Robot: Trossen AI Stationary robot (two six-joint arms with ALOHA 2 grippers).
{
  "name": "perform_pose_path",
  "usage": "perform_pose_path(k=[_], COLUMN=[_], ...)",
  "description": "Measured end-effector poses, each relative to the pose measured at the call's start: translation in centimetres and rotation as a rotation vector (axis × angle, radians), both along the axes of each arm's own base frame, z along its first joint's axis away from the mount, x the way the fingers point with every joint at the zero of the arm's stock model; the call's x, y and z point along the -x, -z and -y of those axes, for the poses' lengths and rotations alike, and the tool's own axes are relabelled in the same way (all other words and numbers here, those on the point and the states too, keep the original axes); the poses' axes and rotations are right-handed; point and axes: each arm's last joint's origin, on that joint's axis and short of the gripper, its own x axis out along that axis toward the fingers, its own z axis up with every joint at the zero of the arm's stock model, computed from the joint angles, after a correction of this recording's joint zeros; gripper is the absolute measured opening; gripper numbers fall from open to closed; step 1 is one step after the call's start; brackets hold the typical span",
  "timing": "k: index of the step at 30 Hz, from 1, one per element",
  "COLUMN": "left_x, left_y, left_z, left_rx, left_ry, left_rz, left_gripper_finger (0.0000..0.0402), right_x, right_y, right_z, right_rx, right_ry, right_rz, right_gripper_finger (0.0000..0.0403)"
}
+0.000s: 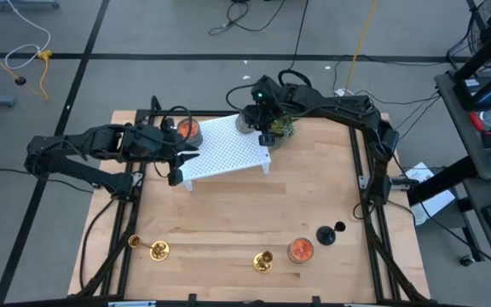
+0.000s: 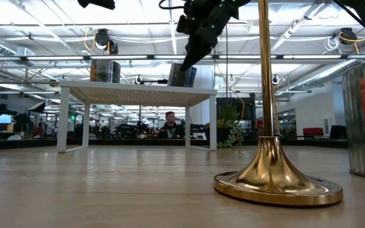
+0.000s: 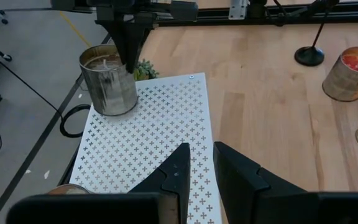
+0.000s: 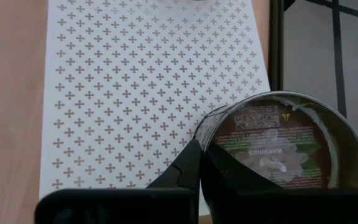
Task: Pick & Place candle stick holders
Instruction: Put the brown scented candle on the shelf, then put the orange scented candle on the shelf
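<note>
A greyish clear glass cup (image 3: 109,81) stands at the far end of the white perforated rack (image 1: 224,152), and my right gripper (image 1: 258,115) is shut on it from above. An orange glass cup (image 1: 187,130) stands on the rack's far left corner. My left gripper (image 3: 199,155) is open and empty, over the rack's left end. Two brass stemmed holders (image 1: 156,249) (image 1: 262,260), another orange cup (image 1: 301,250) and a black stemmed holder (image 1: 329,233) stand on the table near its front edge. My right gripper holds the greyish cup by its wall at the rim (image 4: 207,134), one finger (image 4: 185,168) outside and the other inside the cup. The fingers come from above, pointing down (image 3: 129,50). The cup is upright, slightly tilted in the low view (image 2: 182,75), with its base at the rack's top.
A small green potted plant (image 1: 281,128) stands right beside the rack's far right corner, under my right arm. In the low view a brass holder (image 2: 274,171) fills the foreground. Bare wood lies between the rack and the front row of holders.
</note>
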Motion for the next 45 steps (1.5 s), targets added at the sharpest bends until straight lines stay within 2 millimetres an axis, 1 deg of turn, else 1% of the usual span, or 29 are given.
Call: perform_pose_path(k=[4,11,15,19,26,31,33,36,38,42,45], left_x=[0.0,0.0,0.0,0.0,0.0,0.0,0.0,0.0,0.0,0.0,0.0], left_y=[0.0,0.0,0.0,0.0,0.0,0.0,0.0,0.0,0.0,0.0,0.0], left_z=[0.0,0.0,0.0,0.0,0.0,0.0,0.0,0.0,0.0,0.2,0.6], left_rx=[0.0,0.0,0.0,0.0,0.0,0.0,0.0,0.0,0.0,0.0,-0.002], left_ry=[0.0,0.0,0.0,0.0,0.0,0.0,0.0,0.0,0.001,0.011,0.036], left_rz=[0.0,0.0,0.0,0.0,0.0,0.0,0.0,0.0,0.0,0.0,0.0], left_gripper_finger=[0.0076,0.0076,0.0076,0.0076,0.0076,0.0076,0.0076,0.0076,0.0076,0.0076,0.0076], right_x=[0.0,-0.2,-0.2,-0.4,-0.8,-0.8,-0.5,-0.1,0.3,1.4,2.6], right_y=[0.0,-0.2,-0.2,-0.3,-0.7,-0.7,-1.1,-2.4,-3.5,-5.9,-7.3], right_z=[-0.1,-0.4,-0.3,-0.3,-0.2,-0.2,-0.4,-1.3,-2.4,-5.4,-8.3], right_rx=[0.002,0.023,0.029,0.046,0.076,0.074,0.072,0.081,0.087,0.06,0.016], right_ry=[-0.005,-0.032,-0.034,-0.045,-0.047,-0.044,-0.036,-0.046,-0.063,-0.085,-0.12], right_rz=[-0.002,0.012,0.015,0.031,0.085,0.085,0.092,0.123,0.15,0.207,0.203], right_gripper_finger=[0.0013,0.006,0.0076,0.008,0.0073,0.0073,0.0073,0.0073,0.0073,0.0074,0.0077])
